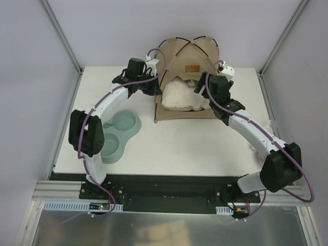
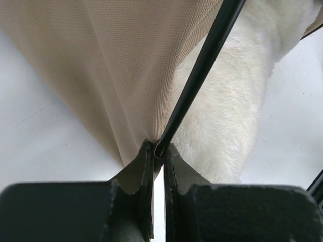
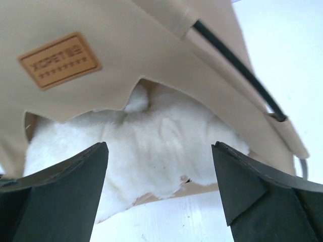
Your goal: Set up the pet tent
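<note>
Left gripper (image 2: 158, 151) on upright pet tent (image 1: 177, 59)

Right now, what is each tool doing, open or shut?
Left tool: shut on the black tent pole.
Right tool: open, holding nothing.

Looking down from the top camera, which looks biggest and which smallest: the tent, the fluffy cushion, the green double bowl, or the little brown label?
1. pet tent
2. green double bowl and fluffy cushion: they look about alike and both are partly hidden, so I won't rank them
3. brown label
</note>
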`<state>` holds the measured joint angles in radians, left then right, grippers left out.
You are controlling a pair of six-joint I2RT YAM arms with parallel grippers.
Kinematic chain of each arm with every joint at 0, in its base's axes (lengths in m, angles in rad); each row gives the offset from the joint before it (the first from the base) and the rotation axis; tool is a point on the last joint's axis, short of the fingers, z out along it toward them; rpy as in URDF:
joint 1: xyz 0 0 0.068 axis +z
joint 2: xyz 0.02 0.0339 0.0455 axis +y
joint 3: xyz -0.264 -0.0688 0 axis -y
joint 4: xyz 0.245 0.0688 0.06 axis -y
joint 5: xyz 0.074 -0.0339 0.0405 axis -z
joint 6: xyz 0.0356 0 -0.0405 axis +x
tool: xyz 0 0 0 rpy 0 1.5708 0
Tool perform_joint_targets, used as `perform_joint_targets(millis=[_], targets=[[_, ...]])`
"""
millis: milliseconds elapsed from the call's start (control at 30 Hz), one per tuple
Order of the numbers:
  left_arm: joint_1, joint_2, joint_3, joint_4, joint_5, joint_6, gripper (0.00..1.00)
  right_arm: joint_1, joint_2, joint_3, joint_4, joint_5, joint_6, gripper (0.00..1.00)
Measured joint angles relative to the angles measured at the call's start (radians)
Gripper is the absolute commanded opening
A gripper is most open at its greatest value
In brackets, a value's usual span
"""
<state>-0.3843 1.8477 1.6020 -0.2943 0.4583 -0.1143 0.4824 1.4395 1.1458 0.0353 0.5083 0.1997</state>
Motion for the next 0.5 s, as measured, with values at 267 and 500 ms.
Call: perform_joint_targets(millis=[267,500], targets=[[0.0,0.0,0.002,-0.003,-0.013,-0.006,0.0,0.071,0.064,0.015,-0.047,-0.291,-0.017,0.7],[0.0,0.0,0.002,-0.005,-0.013,-0.006,0.0,0.125,0.316,0.04,0.081,-0.343,0.052,0.59]])
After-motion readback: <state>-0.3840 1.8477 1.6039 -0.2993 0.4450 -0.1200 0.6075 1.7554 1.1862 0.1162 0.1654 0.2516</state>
